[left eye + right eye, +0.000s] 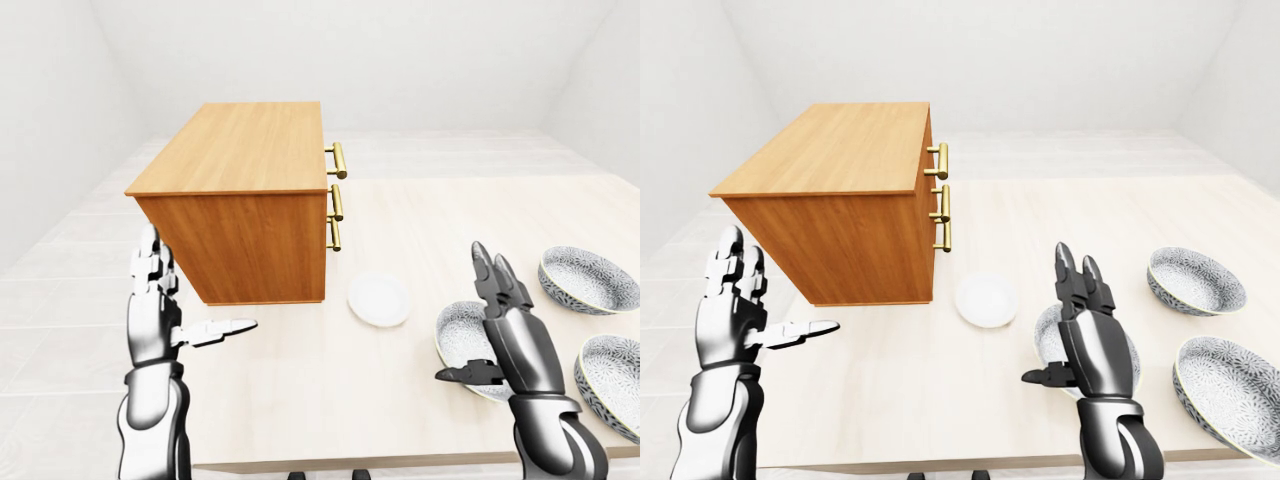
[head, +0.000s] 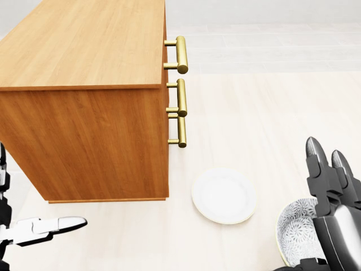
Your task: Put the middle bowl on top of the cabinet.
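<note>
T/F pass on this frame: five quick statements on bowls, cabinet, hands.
1. A bowl sits on top of the cabinet. False: all the bowls are on the table.
2. A white plate lies between the cabinet and the bowls. True.
3. Three patterned bowls show in the left-eye view. True: the bowl nearest the plate, the upper-right bowl and the lower-right bowl.
4. The right hand is shut on a bowl. False: its fingers stand open and upright, overlapping the bowl nearest the plate in the view.
5. The left hand grips a cabinet handle. False: it is open, at the view's left, away from the handles.
</note>
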